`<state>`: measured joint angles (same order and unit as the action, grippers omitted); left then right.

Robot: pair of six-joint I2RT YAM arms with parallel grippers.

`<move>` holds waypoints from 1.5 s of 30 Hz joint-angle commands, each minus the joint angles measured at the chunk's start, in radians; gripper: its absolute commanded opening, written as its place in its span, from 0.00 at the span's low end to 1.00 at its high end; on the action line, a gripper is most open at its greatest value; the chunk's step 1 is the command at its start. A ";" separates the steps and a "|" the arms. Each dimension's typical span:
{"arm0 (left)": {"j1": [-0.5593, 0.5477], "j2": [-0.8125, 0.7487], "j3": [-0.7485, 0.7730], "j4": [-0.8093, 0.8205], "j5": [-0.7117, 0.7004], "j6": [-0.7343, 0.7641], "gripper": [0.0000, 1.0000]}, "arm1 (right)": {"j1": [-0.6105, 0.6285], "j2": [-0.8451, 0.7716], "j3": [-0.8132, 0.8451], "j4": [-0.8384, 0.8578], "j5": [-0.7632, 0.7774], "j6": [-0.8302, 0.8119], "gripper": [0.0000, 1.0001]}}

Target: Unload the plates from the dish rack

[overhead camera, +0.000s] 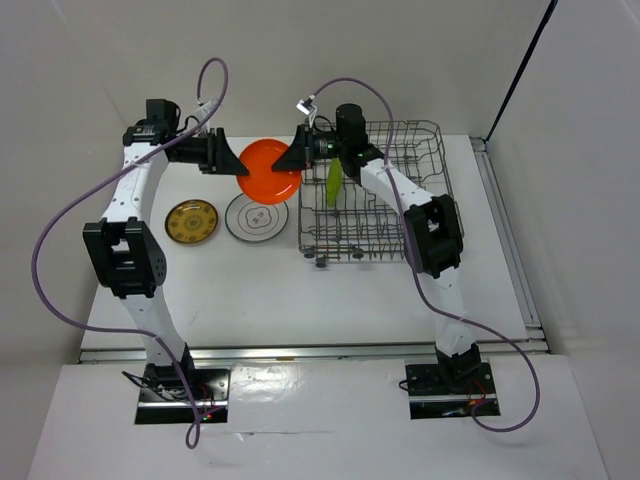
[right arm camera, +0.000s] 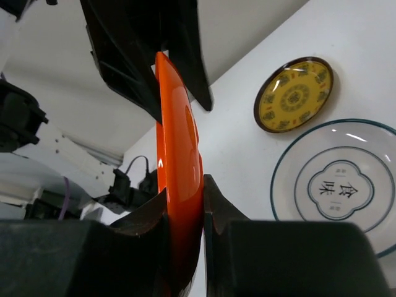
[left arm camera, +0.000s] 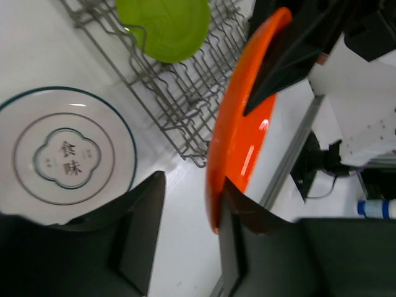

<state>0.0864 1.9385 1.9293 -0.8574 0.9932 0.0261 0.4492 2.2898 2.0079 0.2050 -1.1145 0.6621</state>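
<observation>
The orange plate (overhead camera: 268, 170) hangs on edge in the air left of the dish rack (overhead camera: 405, 128). My right gripper (overhead camera: 300, 158) is shut on its right rim, both pads pressed against the orange plate (right arm camera: 176, 136). My left gripper (overhead camera: 228, 158) is open around the opposite rim; the orange plate (left arm camera: 244, 136) lies against one finger, with a wide gap to the other. A lime green plate (overhead camera: 333, 182) stands upright in the rack. The patterned yellow-brown plate (overhead camera: 191, 221) and the blue-rimmed white plate (overhead camera: 257, 216) lie flat on the table.
The white table (overhead camera: 300, 290) ends at a rail along its near edge and its right side. White walls stand behind and to the sides. Purple cables loop over both arms. The rack's wheels (overhead camera: 322, 260) rest close to the white plate.
</observation>
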 commanded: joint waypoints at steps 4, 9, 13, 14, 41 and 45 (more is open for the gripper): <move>-0.028 0.028 -0.006 -0.025 0.015 0.018 0.27 | 0.028 -0.055 -0.028 0.131 -0.085 0.047 0.00; -0.028 0.028 0.005 -0.035 0.067 0.018 0.00 | 0.028 -0.036 0.015 0.024 -0.076 -0.024 0.03; 0.058 0.019 -0.036 0.009 0.099 -0.055 0.00 | 0.006 -0.058 0.069 -0.111 0.019 -0.115 0.53; 0.085 0.019 -0.049 0.029 0.099 -0.083 0.00 | -0.007 -0.070 0.090 -0.210 0.089 -0.145 0.59; 0.375 0.223 -0.184 0.057 -0.456 -0.157 0.14 | -0.027 -0.274 0.031 -0.641 0.910 -0.435 0.72; 0.375 0.214 -0.203 0.057 -0.478 -0.157 0.20 | -0.027 -0.274 0.043 -0.650 0.920 -0.444 0.72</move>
<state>0.4568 2.1773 1.7512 -0.7971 0.5888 -0.1402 0.4183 2.0968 2.0407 -0.4404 -0.2237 0.2413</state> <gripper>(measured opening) 0.208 0.721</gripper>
